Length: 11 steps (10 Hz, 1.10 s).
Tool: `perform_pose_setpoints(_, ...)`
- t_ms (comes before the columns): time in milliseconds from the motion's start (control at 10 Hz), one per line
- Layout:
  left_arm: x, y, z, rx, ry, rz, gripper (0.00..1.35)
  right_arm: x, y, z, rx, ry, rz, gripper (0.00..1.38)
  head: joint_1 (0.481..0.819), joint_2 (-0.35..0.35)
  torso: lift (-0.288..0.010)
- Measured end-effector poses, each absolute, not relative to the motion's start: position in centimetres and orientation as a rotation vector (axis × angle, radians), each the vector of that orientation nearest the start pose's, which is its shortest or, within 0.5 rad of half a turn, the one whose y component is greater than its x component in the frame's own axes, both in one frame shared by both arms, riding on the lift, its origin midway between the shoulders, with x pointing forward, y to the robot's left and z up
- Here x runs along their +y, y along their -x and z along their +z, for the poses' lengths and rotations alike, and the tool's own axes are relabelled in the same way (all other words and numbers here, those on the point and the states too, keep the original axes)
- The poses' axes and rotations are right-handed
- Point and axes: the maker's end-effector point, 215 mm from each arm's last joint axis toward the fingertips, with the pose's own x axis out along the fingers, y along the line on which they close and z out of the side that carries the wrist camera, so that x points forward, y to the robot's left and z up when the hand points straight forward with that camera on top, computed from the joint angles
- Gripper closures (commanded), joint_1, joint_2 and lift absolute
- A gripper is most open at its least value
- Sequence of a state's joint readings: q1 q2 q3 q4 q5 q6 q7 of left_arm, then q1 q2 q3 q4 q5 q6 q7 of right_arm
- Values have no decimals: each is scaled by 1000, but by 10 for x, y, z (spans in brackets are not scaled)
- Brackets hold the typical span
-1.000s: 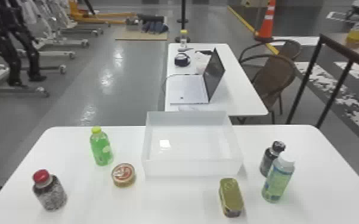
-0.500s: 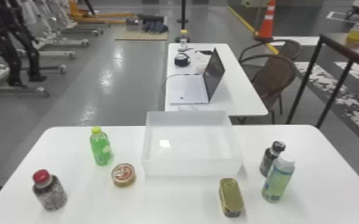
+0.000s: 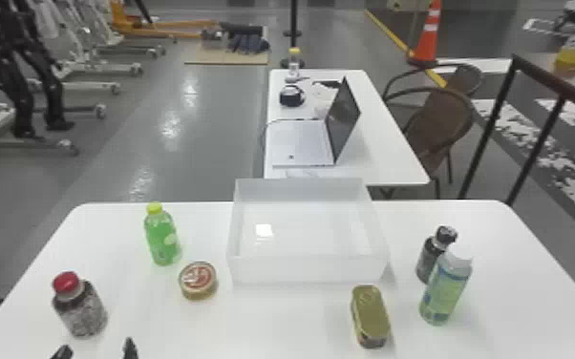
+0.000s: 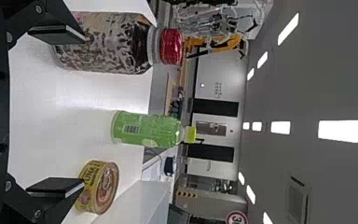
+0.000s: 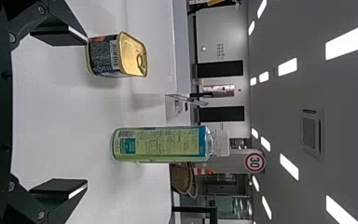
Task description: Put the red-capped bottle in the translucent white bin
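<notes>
Red-capped bottle [image 3: 83, 312] upright, far left on table [image 3: 272, 324]; my left gripper [image 3: 96, 349], spread wide and empty, appears off-centre to its right, so advancing straight, one finger could topple it short of the white bin [image 3: 308, 270].

Translucent plastic bin [image 3: 308, 269]; glossy red cap [image 3: 66, 282]; smooth table [image 3: 272, 329].

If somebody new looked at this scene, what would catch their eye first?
Probably the big translucent white bin at the middle of the table's far side, with nothing in it. Next, likely the bright green bottle with a yellow-green cap left of the bin, and the red-capped bottle standing nearer, at the table's left. Behind, an orange traffic cone stands out on the floor.
</notes>
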<state>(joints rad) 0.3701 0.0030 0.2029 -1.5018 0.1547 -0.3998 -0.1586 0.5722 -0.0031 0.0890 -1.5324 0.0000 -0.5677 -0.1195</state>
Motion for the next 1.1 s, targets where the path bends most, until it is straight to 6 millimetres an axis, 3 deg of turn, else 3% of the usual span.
perform_pose_setpoints(300, 349, -459, -443, 47, 23, 194, 214, -204, -358, -466, 45, -41, -42, 206, 549, 0, -100)
perform_pose_setpoints(600, 353, -482, -447, 82, 8, 284, 214, -204, -359, -466, 43, -42, -40, 206, 549, 0, -100)
perform_pose_setpoints(1100, 378, -497, -442, 80, 6, 532, 222, -203, -361, -466, 42, -43, -40, 206, 549, 0, -100)
